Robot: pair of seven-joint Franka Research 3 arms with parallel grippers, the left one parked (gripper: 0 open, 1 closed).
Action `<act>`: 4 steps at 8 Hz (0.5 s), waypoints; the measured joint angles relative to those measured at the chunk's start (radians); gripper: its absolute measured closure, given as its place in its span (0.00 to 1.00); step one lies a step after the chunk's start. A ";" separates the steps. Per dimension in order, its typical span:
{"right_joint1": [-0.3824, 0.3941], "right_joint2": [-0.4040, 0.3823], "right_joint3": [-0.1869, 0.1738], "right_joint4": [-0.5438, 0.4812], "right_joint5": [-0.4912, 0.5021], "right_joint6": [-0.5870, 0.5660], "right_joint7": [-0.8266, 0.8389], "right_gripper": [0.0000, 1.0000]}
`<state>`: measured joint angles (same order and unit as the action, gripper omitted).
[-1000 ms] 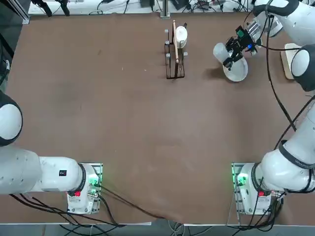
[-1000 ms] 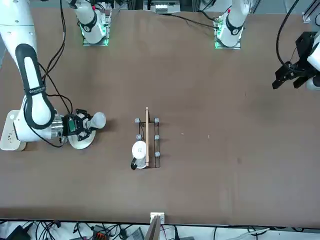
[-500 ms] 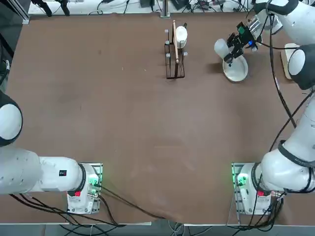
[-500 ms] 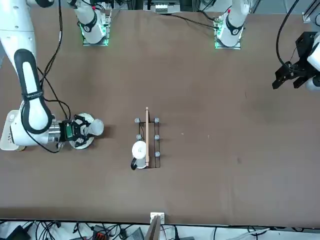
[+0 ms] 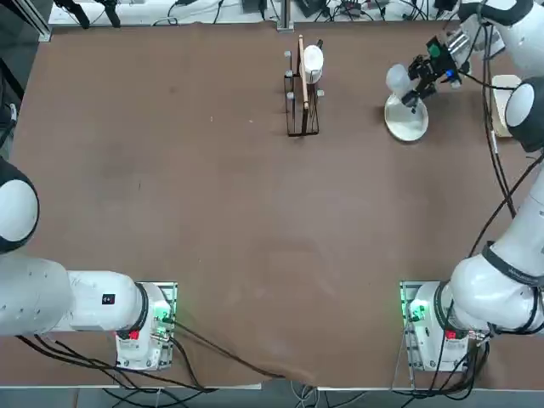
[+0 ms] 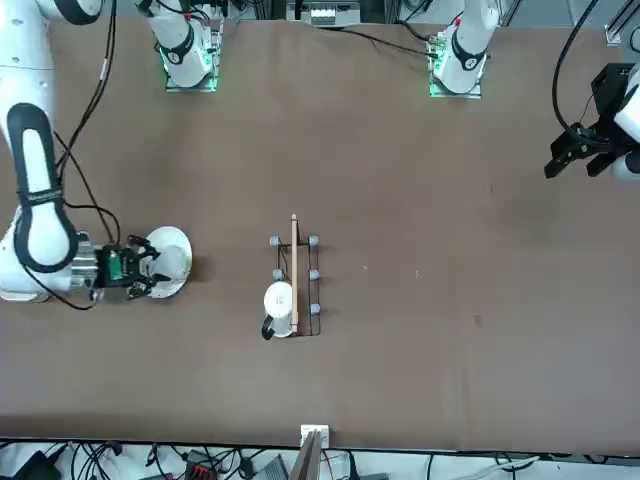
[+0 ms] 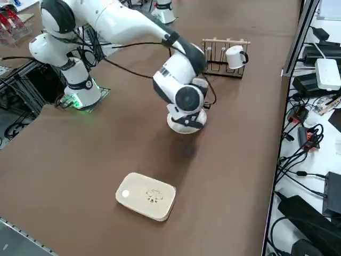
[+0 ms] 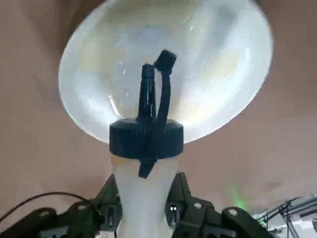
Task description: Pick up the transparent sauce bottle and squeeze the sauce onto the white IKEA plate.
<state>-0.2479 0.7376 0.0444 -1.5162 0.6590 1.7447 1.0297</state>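
Wrist view: gripper squeezing transparent sauce bottle over white IKEA plate.

Robotics lab, brown table, cables, electronics alongside

Glossy white rounded right arm, black cables, black gripper.

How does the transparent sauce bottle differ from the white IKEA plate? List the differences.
The cloudy soft-plastic sauce bottle is a narrow cylinder with a dark cap; the glossy round white plate is wide, shallow and plain. The bottle is off the table, squeezed in the right pincer, which is shut on it; the plate lies flat on the brown table. The bottle's nozzle points at the plate. Both are pale and whitish.
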 joint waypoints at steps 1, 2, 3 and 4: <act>-0.004 0.000 0.000 0.000 -0.005 -0.036 0.000 0.55; -0.003 0.000 0.000 -0.001 -0.009 -0.066 0.000 0.55; -0.007 0.000 0.000 -0.002 -0.010 -0.089 0.000 0.55; -0.012 0.000 0.000 -0.003 -0.010 -0.102 0.000 0.55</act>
<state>-0.2596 0.7377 0.0447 -1.5190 0.6490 1.6425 1.0297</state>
